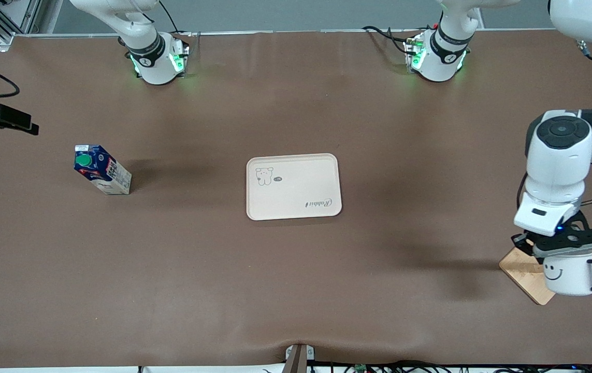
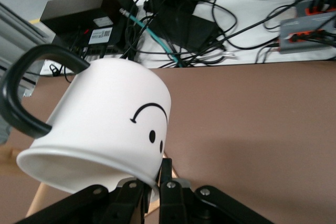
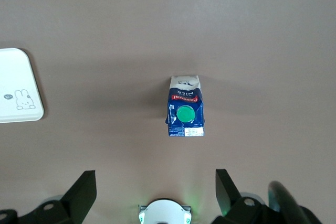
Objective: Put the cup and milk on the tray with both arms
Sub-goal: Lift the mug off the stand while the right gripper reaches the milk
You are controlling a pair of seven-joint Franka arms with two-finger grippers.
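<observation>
White smiley enamel cup (image 1: 570, 273) pinched by closed left gripper (image 1: 567, 248), lower right, above wooden stand (image 1: 526, 277). Blue milk carton (image 1: 101, 170) untouched, mid-left on brown desk (image 1: 296, 290); right gripper (image 3: 155, 195) wide open, empty, above. Cream rectangular tray (image 1: 293, 186), centre, bare; both placements pending.

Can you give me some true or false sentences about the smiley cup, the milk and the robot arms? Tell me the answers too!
1. The left gripper is shut on the rim of the cup. True.
2. The cup is already sitting on the tray. False: it is at the left arm's end of the table, by a wooden stand base.
3. The milk stands upright on the table with a green cap on top. True.
4. The right gripper is squeezing the milk. False: it is open, up above the milk, not touching it.
5. The tray has nothing on it yet. True.
6. The milk is lying on its side. False: it stands upright.
</observation>
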